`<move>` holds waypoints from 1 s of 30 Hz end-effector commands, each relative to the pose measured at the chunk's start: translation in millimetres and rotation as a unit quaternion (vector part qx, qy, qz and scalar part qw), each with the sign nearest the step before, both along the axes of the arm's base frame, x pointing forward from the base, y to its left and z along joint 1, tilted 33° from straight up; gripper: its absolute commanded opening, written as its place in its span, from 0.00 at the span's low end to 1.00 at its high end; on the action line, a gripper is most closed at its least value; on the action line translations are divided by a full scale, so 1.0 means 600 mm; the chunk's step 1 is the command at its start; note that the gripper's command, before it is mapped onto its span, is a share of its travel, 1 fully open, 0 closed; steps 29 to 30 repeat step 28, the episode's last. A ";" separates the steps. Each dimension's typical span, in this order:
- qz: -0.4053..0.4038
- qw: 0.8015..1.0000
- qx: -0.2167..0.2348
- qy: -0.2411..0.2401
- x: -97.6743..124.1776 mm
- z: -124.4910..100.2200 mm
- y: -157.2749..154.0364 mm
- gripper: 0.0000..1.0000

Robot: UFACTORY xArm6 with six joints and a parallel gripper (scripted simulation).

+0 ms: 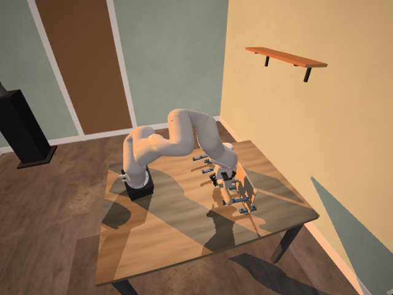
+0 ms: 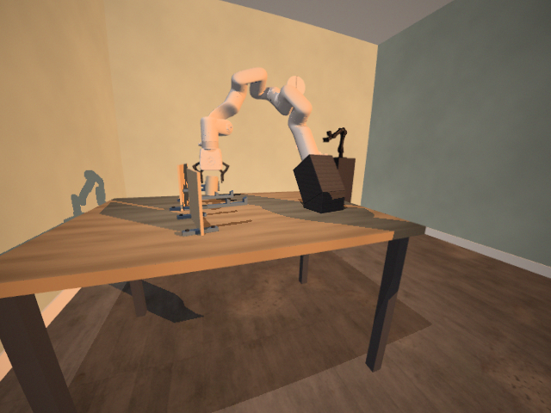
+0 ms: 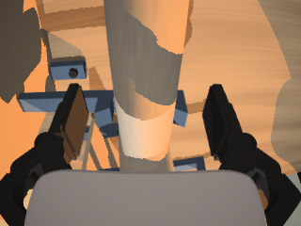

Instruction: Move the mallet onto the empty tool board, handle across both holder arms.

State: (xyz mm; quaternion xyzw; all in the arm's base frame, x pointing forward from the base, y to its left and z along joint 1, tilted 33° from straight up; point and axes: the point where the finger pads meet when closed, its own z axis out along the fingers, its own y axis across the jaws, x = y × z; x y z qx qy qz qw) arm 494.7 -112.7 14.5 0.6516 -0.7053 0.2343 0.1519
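The mallet's pale wooden handle (image 3: 147,82) lies lengthwise between my fingers and rests on a blue holder arm (image 3: 56,101) of the tool board (image 1: 247,190) nearest the table's right edge. My gripper (image 3: 145,98) is open, with both black fingers standing clear of the handle on either side. In the top view the gripper (image 1: 223,178) sits right over the mallet (image 1: 226,193). In the exterior view the gripper (image 2: 211,170) stands above the handle's end (image 2: 210,183), behind the board (image 2: 194,202). The mallet's head is not plainly visible.
The other tool board's blue arms (image 1: 202,164) stick out empty beside my forearm, toward the table's back. My black base block (image 1: 138,187) stands at the table's left. The wall runs close behind the boards.
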 end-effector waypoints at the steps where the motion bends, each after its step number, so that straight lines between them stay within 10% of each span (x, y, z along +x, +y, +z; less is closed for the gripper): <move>1: 0.001 1.000 0.000 -0.004 -0.002 0.062 0.037 1.00; 8: 0.001 1.000 0.000 -0.004 -0.009 0.127 0.078 1.00; 30: 0.001 1.000 0.000 -0.004 -0.009 0.128 0.078 1.00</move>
